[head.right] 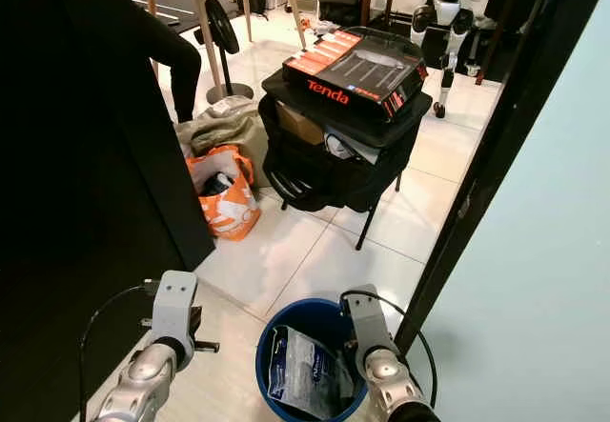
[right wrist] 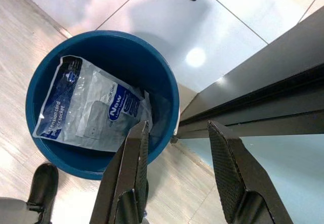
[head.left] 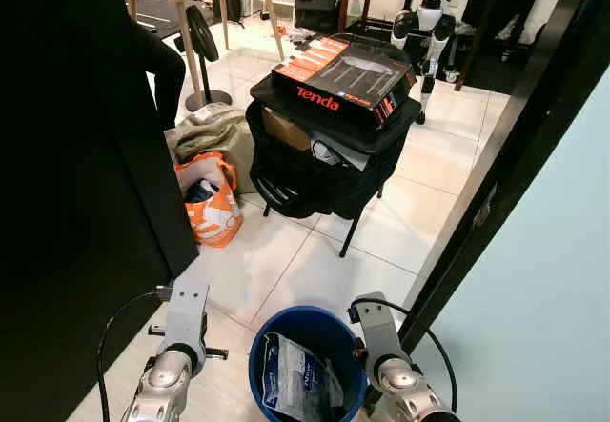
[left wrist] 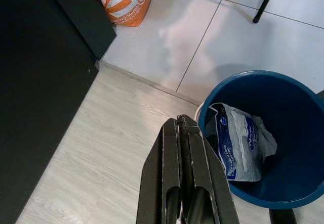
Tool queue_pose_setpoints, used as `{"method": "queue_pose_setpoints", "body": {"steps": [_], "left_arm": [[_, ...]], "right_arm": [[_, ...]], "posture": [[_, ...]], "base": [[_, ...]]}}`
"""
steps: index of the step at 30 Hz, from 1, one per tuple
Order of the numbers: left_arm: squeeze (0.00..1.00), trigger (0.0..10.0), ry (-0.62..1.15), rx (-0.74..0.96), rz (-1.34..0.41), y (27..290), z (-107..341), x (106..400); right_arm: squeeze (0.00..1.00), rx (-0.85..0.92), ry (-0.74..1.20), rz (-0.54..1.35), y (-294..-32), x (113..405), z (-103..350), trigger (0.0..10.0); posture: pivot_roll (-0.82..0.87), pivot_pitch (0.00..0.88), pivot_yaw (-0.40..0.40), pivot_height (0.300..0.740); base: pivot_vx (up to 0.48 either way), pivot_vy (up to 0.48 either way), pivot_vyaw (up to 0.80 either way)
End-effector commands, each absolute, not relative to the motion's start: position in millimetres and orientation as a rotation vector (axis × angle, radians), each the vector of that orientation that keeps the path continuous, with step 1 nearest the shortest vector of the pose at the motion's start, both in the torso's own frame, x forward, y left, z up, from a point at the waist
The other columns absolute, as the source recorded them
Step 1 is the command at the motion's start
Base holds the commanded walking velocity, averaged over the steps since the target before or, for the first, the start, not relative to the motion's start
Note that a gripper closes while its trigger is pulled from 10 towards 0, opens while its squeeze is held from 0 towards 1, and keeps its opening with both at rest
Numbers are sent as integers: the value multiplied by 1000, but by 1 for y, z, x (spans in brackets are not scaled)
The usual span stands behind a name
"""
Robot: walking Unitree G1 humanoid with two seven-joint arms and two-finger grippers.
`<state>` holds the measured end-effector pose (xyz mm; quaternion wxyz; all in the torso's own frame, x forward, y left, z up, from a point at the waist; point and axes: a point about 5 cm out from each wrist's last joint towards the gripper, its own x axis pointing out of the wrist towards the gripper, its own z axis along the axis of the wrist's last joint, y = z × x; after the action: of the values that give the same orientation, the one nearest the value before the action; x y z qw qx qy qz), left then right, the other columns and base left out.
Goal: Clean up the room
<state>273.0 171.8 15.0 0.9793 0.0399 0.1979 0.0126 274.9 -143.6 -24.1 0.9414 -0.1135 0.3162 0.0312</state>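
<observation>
The plastic package (right wrist: 91, 110) is seen lying inside the blue bucket (right wrist: 167, 90), just beside the right gripper (right wrist: 177, 171), whose jaws are spread and empty; the left gripper (left wrist: 183, 183) is closed on nothing.

The left arm (head.left: 172, 360) was silver metal, a squared bracket above a rounded, domed joint; a thin black cable looped out from its side, and a small dark screw or pin stuck out from the bracket; the right arm (head.left: 391, 365) was likewise silver, with a round joint cap and a black cable arching beside it; the left claw (left wrist: 183, 183) was two long black fingers pressed flat together, smooth and narrow; the right claw (right wrist: 177, 158) had two black fingers spread apart, their inner faces finely textured with a dotted grip pattern.
</observation>
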Motion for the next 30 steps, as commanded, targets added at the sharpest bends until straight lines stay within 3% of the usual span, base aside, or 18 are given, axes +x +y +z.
{"method": "queue_pose_setpoints", "body": {"steps": [1, 16, 30], "left_arm": [[0, 10000, 423, 65, 36, 171, 9, 269], [0, 10000, 417, 64, 35, 170, 10, 270], [0, 10000, 417, 65, 27, 169, 10, 271]], "right_arm": [[0, -206, 670, 62, -143, 271, -28, 10000], [0, -92, 634, 43, -143, 270, -27, 10000], [0, -206, 689, 107, -138, 266, -32, 10000]], "posture": [[72, 81, 2, 740], [73, 76, 0, 740], [71, 81, 3, 740]], "base": [[0, 0, 0], [0, 0, 0], [0, 0, 0]]}}
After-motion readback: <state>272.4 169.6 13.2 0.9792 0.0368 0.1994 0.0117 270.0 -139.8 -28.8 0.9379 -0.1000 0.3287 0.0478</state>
